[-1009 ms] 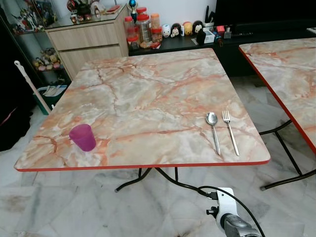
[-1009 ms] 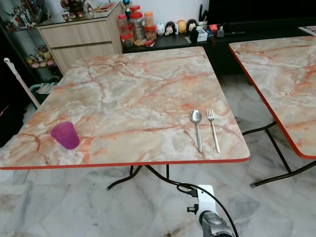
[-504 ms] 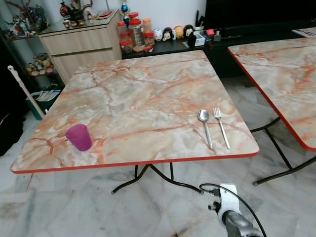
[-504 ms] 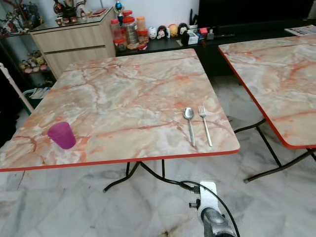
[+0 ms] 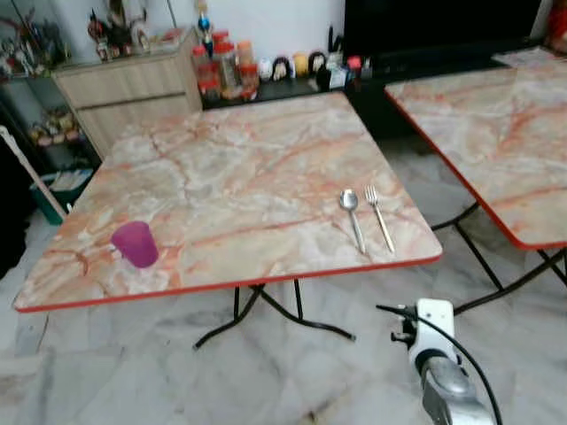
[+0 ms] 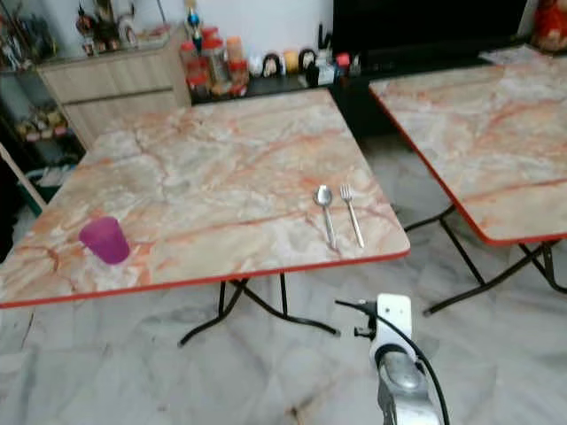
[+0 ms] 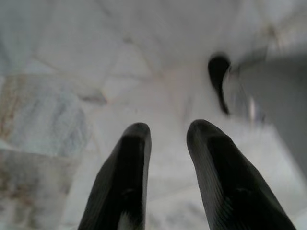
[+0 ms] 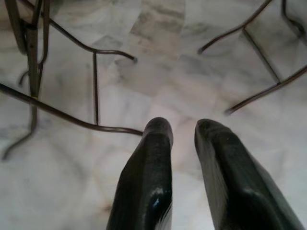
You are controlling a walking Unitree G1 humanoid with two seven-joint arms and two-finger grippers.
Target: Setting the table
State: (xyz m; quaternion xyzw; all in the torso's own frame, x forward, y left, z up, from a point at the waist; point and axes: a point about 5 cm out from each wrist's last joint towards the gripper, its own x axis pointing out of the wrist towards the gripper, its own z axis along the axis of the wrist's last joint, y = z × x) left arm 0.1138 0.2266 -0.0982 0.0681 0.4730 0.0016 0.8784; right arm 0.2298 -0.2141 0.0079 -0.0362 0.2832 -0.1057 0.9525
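Note:
A marble-patterned table (image 5: 248, 177) with a red edge stands before me. On it, a purple cup (image 5: 135, 243) stands upright near the front left corner. A spoon (image 5: 353, 217) and a fork (image 5: 379, 215) lie side by side near the front right corner. My right arm (image 5: 438, 372) hangs low in front of the table, below its front edge. My right gripper (image 8: 183, 127) points at the marble floor with its fingers slightly apart and nothing between them. My left gripper (image 7: 169, 132) also hangs over the floor, fingers apart and empty.
A second marble table (image 5: 496, 124) stands close on the right, with a floor gap between the two. Thin black table legs (image 8: 96, 86) spread over the floor under the near table. A wooden cabinet (image 5: 124, 88) and jars (image 5: 221, 71) line the back wall.
The camera has drawn back and turned, so the table looks smaller and sits further left. The cup, spoon and fork keep their places on the table.

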